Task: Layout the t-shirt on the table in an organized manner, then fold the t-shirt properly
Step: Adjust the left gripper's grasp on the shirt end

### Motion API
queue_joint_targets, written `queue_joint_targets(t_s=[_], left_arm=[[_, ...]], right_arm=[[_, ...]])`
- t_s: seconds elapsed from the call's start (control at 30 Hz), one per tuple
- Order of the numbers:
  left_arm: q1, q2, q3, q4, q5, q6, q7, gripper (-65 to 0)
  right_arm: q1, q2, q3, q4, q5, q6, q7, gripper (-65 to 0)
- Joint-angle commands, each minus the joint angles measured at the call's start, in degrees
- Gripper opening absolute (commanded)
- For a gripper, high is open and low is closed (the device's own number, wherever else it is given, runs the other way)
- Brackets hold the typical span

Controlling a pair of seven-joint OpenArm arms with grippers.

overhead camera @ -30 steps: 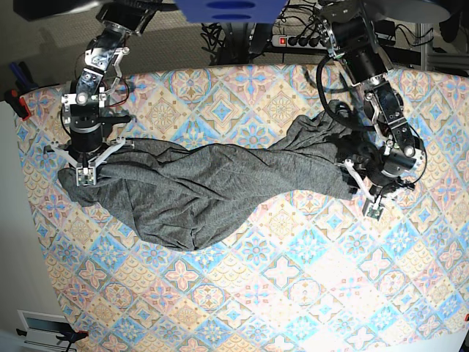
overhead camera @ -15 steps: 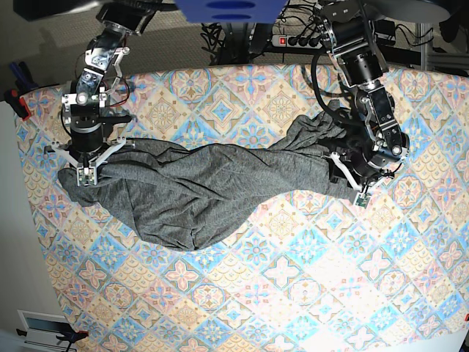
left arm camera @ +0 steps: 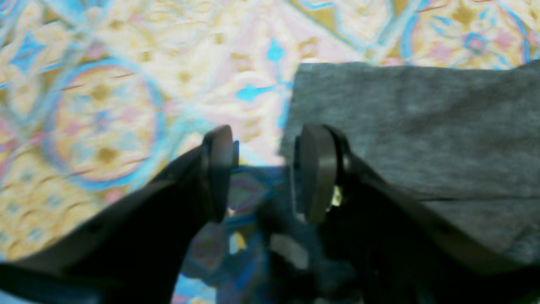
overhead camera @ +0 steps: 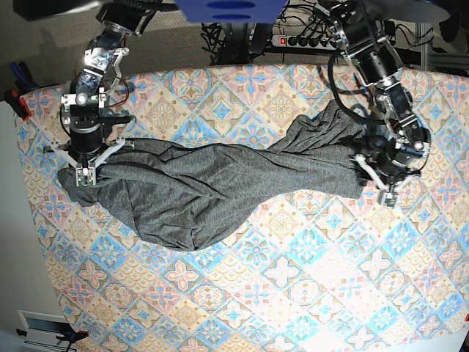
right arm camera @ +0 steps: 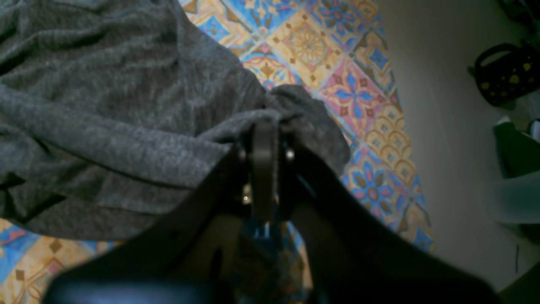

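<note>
Grey t-shirt [overhead camera: 212,191] lies twisted across the table [overhead camera: 293,293] mid-frame, loosely spread with folds. Right gripper [overhead camera: 86,174], left of frame, is clenched on a shirt end; left gripper [overhead camera: 387,188], at right, has jaws apart beside the shirt's edge, grasping nothing. Risk: closing now catches tablecloth or misses. Versus earlier, left gripper shifted right and shirt's right end spread.

We count one t-shirt [overhead camera: 212,187], dark grey. One table [overhead camera: 293,293] under patterned cloth. Two arms, each with one gripper: left gripper [overhead camera: 387,180], right gripper [overhead camera: 86,174]. One power strip [overhead camera: 297,40] behind.
</note>
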Motion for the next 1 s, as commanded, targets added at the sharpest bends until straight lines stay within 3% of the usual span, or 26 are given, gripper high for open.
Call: queue_joint_targets(t_s=[0.0, 0.2, 0.37, 0.53, 0.7, 0.77, 0.9, 0.97], left_arm=[[-1.04, -0.82, 0.03, 0.74, -0.56, 0.21, -1.01, -39.9], [-1.22, -0.74, 3.81, -3.13, 1.46, 0.21, -1.54, -39.9], [-0.69, -0.47, 3.90, -3.66, 4.28, 0.21, -7.52, -40.0], [-1.04, -0.38, 4.07, -3.92, 8.59, 0.21, -8.05, -40.2], [-0.60, 1.02, 4.25, -8.67, 8.50, 0.21, -8.13, -40.5], [-0.60, 1.29, 4.25, -10.34, 8.50, 0.21, -8.13, -43.9], [-0.60, 2.87, 5.39, -11.31, 8.50, 0.21, -8.13, -58.7], [-0.60, 2.96, 6.27, -11.40, 8.50, 0.21, -7.78, -60.8]], right_arm=[[0.67, 0.43, -0.01, 0.92, 0.25, -0.42, 1.35, -65.0], [0.49, 0.43, -0.01, 0.92, 0.25, -0.42, 1.35, -65.0], [0.32, 0.43, 0.08, 0.92, 0.25, -0.42, 1.35, -65.0], [0.23, 0.43, 0.35, 0.92, 0.25, -0.42, 1.35, -65.0], [0.40, 0.43, 0.08, 0.92, 0.25, -0.42, 1.35, -65.0], [0.49, 0.43, 0.08, 0.92, 0.25, -0.42, 1.35, -65.0], [0.40, 0.43, 0.08, 0.92, 0.25, -0.42, 1.35, -65.0], [0.40, 0.43, 0.08, 0.92, 0.25, -0.42, 1.35, -65.0]])
